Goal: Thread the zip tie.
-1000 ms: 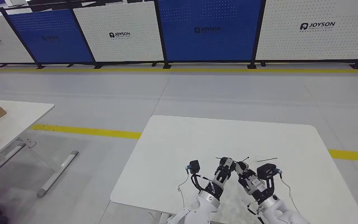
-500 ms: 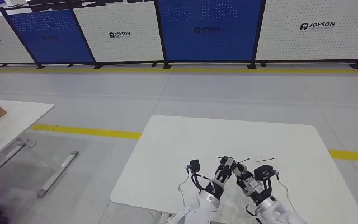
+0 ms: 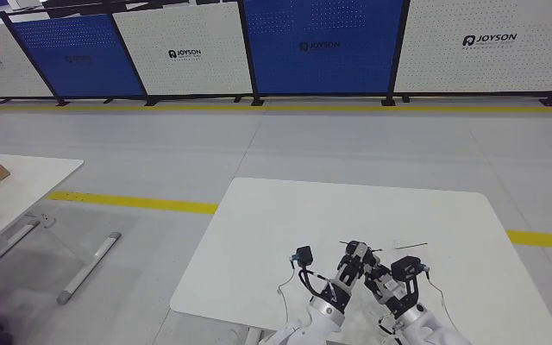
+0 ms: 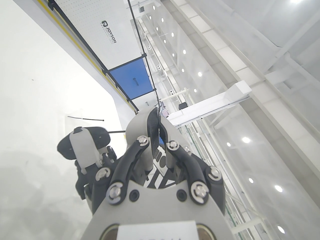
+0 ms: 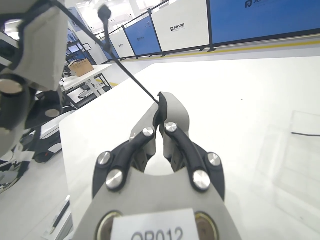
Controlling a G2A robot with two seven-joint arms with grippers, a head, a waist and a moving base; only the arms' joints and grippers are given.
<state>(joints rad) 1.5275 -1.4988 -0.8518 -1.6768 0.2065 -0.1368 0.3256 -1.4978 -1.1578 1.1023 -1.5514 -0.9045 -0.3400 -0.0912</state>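
Observation:
A black zip tie [image 5: 125,69] stretches taut between my two grippers, well above the white table [image 3: 285,224]. My right gripper [image 5: 159,100] is shut on one end of the strap. The strap runs up to my left gripper [image 5: 50,6], which pinches the other end. A short stretch with a dark rounded end [image 5: 104,13] rises off the strap near its middle. In the left wrist view, my left gripper [image 4: 157,113] is shut, with the right gripper [image 4: 83,138] close beside it. From above, the left gripper [image 3: 352,256] and right gripper [image 3: 373,263] nearly touch near the table's front edge.
A spare black zip tie [image 3: 410,246] lies on a clear sheet [image 5: 295,151] on the table, just beyond the right gripper. Another white table [image 5: 85,76] with a cardboard box stands off to the left. Blue and white panels [image 3: 323,47] line the far floor.
Both grippers have drawn a little apart in height and shifted slightly. The tie end that stuck out past them now looks shorter.

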